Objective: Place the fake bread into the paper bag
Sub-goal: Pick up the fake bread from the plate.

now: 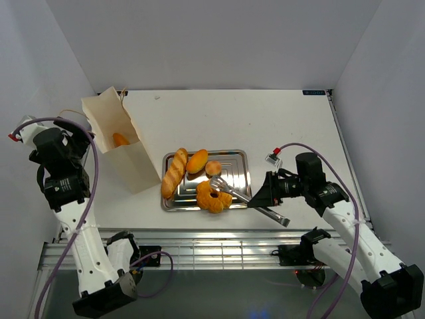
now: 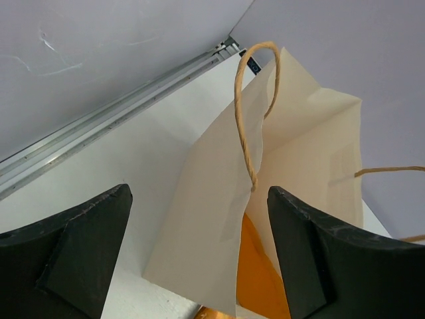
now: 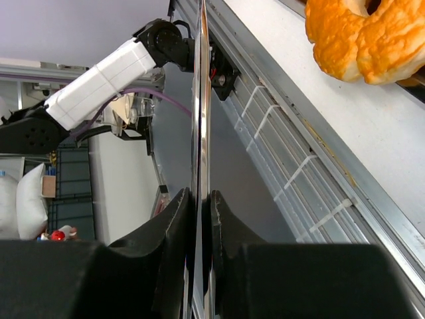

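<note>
The paper bag (image 1: 123, 149) stands open at the table's left with one orange loaf (image 1: 120, 139) inside. A baguette (image 1: 174, 173), an oval roll (image 1: 197, 161), a small roll (image 1: 213, 167) and a ring doughnut (image 1: 213, 197) lie on the steel tray (image 1: 238, 158). My left gripper (image 1: 81, 131) hovers open beside the bag's rim. In the left wrist view the bag (image 2: 212, 219), its cord handle (image 2: 247, 119) and the loaf (image 2: 255, 279) lie beyond the spread fingers (image 2: 80, 246). My right gripper (image 1: 263, 193) is shut on the metal tongs (image 1: 247, 197), whose tips reach over the doughnut (image 3: 358, 40).
White walls close in on the left, back and right. A slotted metal rail (image 1: 219, 256) runs along the table's near edge, between the arm bases. In the right wrist view the tongs (image 3: 200, 100) show edge-on between the fingers.
</note>
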Controlling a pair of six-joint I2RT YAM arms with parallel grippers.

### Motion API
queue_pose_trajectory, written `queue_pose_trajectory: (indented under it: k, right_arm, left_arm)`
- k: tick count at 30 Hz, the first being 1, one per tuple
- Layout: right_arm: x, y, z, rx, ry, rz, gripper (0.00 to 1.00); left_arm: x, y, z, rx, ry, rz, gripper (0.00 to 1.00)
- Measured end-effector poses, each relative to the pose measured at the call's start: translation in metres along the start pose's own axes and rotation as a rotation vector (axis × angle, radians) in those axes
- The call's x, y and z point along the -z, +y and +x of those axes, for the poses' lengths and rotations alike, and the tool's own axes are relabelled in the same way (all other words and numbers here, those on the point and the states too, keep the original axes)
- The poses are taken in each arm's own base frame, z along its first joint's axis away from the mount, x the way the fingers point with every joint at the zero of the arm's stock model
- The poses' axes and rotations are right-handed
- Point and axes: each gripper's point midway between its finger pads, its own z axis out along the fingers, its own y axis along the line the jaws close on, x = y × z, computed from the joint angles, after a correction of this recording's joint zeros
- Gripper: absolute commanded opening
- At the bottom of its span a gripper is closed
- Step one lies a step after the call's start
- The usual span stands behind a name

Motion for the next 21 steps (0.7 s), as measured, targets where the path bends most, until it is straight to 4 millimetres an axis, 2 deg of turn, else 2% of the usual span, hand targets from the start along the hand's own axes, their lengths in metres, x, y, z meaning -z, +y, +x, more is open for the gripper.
queue_pose_trajectory:
  k: [5, 14, 17, 21]
  right_arm:
    - [0.002, -0.006, 0.008, -0.033, -0.005, -0.006, 0.20]
    - [0.004, -0.020, 0.018, -0.176, -0.026, 0.008, 0.29]
    - [0.004, -0.025, 0.020, -0.231, -0.032, 0.019, 0.36]
    - [0.003, -0.029, 0.021, -0.281, -0.047, 0.033, 0.39]
  left_arm:
    - [-0.027, -0.004, 0.018, 0.013, 0.055, 0.007, 0.94]
    - [-0.039, -0.028, -0.003, 0.031, 0.003, 0.088, 0.94]
    - [-0.045, -0.031, 0.000, 0.027, 0.013, 0.099, 0.94]
    - [-0.051, -0.032, 0.005, 0.019, 0.023, 0.115, 0.94]
